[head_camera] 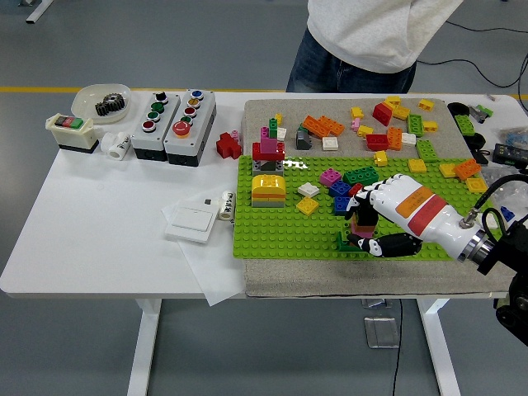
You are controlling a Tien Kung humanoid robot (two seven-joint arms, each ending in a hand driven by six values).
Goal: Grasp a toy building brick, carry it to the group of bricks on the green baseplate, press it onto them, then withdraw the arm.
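Right hand [381,216] reaches in from right over green baseplate [272,235], fingers and thumb closed around small stack of bricks [361,224] standing on plate near its front edge. Stack upright, dark and pink pieces visible between fingers; exact brick gripped unclear. Blue, green, magenta bricks [348,183] sit just behind hand on plate. Yellow-topped block [268,190] further left. Loose bricks [388,124] scattered on grey mat beyond. Person [363,41] stands at far side.
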